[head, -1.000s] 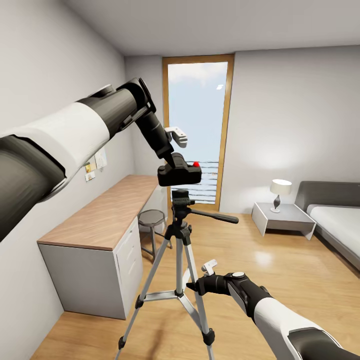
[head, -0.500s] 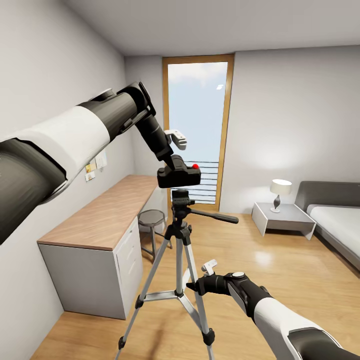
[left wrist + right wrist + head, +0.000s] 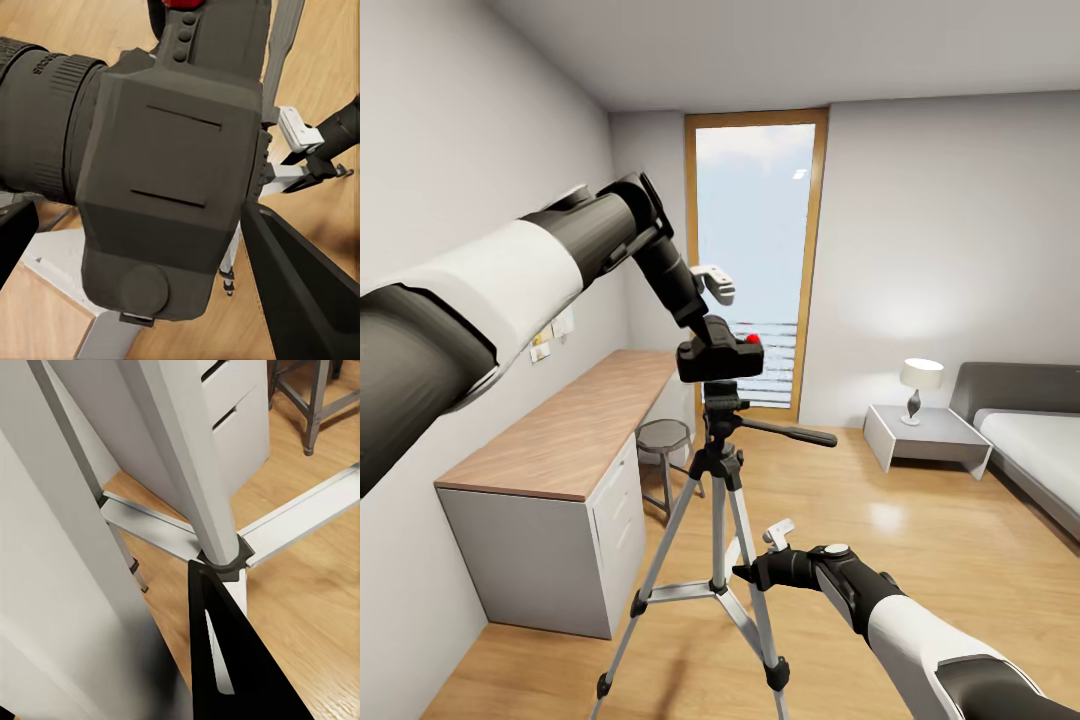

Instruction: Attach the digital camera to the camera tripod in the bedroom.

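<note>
Head view: the left gripper (image 3: 710, 335) is clamped on the digital camera (image 3: 720, 360), held directly above the black head of the camera tripod (image 3: 718, 470); the camera's underside sits at or just over the head, and contact cannot be confirmed. The red button faces up at the camera's 1 o'clock corner. The tripod stands on the wood floor (image 3: 920, 560) at picture centre, pan handle pointing toward 3 o'clock. The right gripper (image 3: 745, 573) sits against a silver leg at 6 o'clock of the head; whether it grips cannot be told. A desk (image 3: 560, 440) lies at 9 o'clock, a stool (image 3: 663, 440) beside it, a window (image 3: 755, 260) at 12, a nightstand (image 3: 925, 440) and lamp (image 3: 920, 385) at 3.

Left wrist view: the camera (image 3: 172, 187) is close up, lens to one side, a dark finger (image 3: 300, 292) against its body, tripod legs beneath.

Right wrist view: a silver leg (image 3: 195, 457) and its black collar, one dark finger (image 3: 225, 660) just beside the collar.
</note>
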`<state>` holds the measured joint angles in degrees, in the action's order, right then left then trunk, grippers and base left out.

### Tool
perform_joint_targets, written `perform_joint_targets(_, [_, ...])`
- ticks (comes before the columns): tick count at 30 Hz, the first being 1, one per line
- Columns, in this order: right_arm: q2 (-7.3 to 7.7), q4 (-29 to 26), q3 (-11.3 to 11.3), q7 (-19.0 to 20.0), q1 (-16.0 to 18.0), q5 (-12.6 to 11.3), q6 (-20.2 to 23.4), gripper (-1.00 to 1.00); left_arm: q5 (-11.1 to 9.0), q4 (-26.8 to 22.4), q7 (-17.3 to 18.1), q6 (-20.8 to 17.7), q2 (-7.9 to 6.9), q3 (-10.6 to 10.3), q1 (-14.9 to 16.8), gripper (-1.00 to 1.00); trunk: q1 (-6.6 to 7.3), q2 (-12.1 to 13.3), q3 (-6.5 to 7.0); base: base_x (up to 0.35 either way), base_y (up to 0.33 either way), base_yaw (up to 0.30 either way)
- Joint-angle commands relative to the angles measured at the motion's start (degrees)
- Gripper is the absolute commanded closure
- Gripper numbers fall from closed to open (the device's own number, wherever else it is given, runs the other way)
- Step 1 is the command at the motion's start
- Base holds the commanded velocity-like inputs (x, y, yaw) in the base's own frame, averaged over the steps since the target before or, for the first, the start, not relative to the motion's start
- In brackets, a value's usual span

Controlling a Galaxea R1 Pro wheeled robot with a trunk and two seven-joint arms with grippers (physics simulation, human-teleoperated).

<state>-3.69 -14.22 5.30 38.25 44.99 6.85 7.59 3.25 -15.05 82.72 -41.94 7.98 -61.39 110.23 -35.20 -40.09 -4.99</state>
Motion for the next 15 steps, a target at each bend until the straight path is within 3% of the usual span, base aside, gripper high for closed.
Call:
perform_joint_targets(1, [0.0, 3.4, -0.3, 0.2, 0.0, 1.5, 0.3, 1.0, 0.2, 0.0, 0.3, -0.6, 0.01, 0.1, -0.1, 1.0, -0.02, -0.1, -0.11, 0.0, 0.0, 0.0])
perform_joint_targets(15, [0.0, 3.4, -0.3, 0.2, 0.0, 1.5, 0.3, 1.0, -0.2, 0.2, 0.2, -0.6, 0.07, 0.1, -1.2, 1.0, -0.02, -0.1, -0.11, 0.0, 0.0, 0.0])
